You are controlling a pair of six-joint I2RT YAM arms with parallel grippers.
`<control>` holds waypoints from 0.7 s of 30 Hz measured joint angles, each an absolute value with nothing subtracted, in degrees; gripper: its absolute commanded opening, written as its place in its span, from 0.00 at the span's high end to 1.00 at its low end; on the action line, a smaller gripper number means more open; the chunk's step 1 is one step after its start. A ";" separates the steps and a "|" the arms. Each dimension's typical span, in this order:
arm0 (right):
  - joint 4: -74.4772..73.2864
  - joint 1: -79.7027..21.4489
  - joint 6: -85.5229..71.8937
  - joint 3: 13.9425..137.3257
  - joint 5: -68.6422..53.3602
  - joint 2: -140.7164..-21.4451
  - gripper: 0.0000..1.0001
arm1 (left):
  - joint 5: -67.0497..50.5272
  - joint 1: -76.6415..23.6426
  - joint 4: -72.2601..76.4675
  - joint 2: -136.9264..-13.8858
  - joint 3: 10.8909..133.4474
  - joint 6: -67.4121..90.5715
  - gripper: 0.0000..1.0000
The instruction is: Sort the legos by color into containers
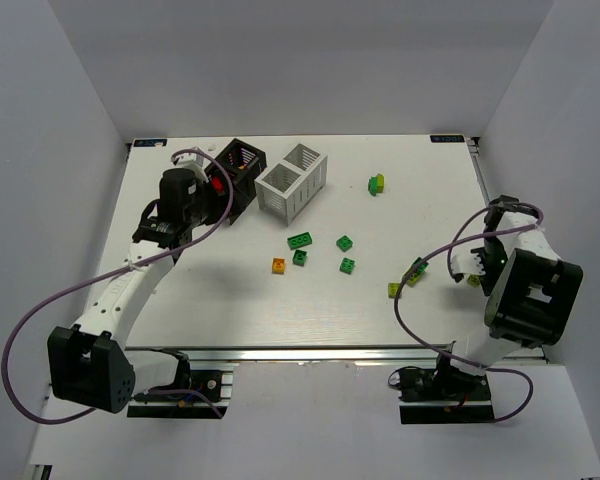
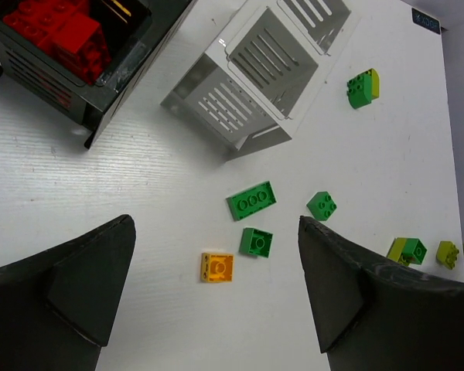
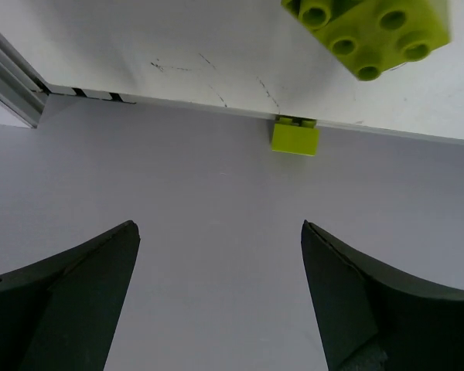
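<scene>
**Legos, loose on the white table (image 1: 420,200).**
- Centre cluster, on the near side of the white container (image 2: 216,108):
  - long green brick (image 2: 251,200)
  - square green brick (image 2: 256,241), just near of the long one
  - orange brick (image 2: 216,267), just left of the square one and slightly nearer
- Right of the cluster: upper green brick (image 1: 345,243) and lower green brick (image 1: 348,265), apart from each other.
- Far, right of centre: green-and-yellow-green pair (image 1: 377,184), standing alone.
- Near right: second green-and-yellow-green pair (image 1: 417,270), with a lone yellow-green brick (image 1: 395,290) just near-left of it.

**Legos, sorted.** Red bricks (image 2: 62,31) are heaped in the nearer compartment of the black container (image 2: 54,89). What the farther compartment holds cannot be made out.

**Containers.** Both stand upright at the far left of the table. The white one is just right of the black one.

**Left gripper (image 2: 215,224).** It hangs above the table, left of the centre cluster. The jaws are spread wide with nothing between them. In its wrist view the orange brick lies between the fingers (image 2: 85,278), below them and untouched.

**Right gripper (image 3: 218,228).** It is at the table's right edge, released and empty. Its wrist view shows a close yellow-green brick (image 3: 371,31) with its studs towards the camera. A small yellow-green piece (image 3: 295,135) sits on the line where the white table meets a grey surface.
</scene>
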State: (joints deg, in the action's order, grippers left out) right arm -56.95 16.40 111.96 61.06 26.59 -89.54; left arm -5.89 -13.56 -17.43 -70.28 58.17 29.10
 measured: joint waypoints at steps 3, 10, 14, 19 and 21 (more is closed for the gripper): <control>-54.50 17.98 112.57 61.06 28.75 -92.23 0.11 | -6.33 -13.56 -17.93 -70.28 57.82 29.80 0.03; -48.49 19.42 113.08 61.01 31.03 -98.00 0.12 | -7.40 -13.56 -18.06 -70.30 57.80 31.44 0.02; -46.83 19.62 113.14 61.10 31.18 -101.36 0.13 | -7.70 -13.58 -18.44 -70.30 57.80 32.01 0.02; -45.43 19.84 113.19 62.41 30.96 -104.31 0.13 | -7.75 -13.67 -19.20 -70.30 57.71 32.84 0.02; -44.45 20.12 113.19 62.65 30.89 -104.86 0.13 | -7.75 -13.72 -19.25 -70.26 57.41 33.26 0.02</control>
State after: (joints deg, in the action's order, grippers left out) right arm -44.45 20.12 113.19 62.65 30.89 -104.86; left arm -7.75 -13.72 -19.25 -70.26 57.41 33.26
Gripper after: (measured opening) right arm 0.867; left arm 0.982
